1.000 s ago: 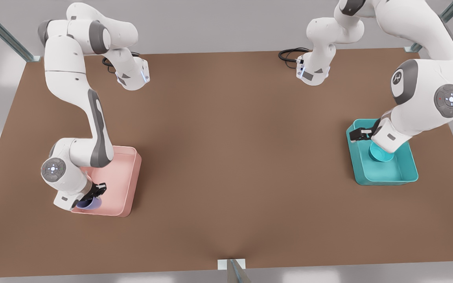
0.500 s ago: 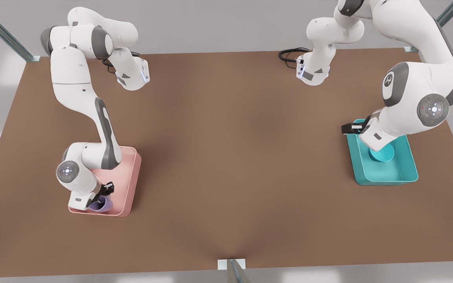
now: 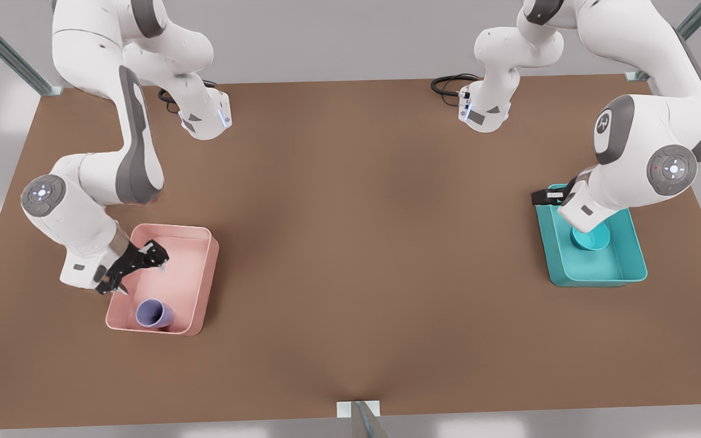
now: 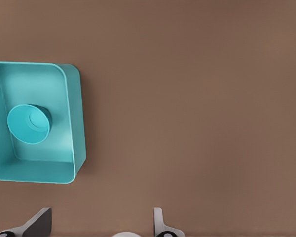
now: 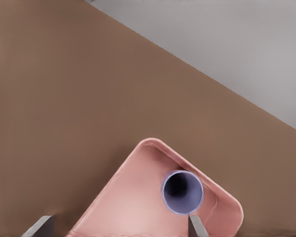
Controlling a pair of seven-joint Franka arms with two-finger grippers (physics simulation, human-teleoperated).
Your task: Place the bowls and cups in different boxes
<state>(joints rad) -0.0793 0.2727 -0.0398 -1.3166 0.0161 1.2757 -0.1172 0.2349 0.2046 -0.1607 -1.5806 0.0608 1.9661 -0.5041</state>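
White arms hover, right gripper open above the pink box, left gripper open beside the bowl.

Brown desk: pale pink tray at near left, teal tray at right, black cable at far edge.

The right gripper hangs spread wide and empty, while the left gripper, seemingly parted too, hovers.
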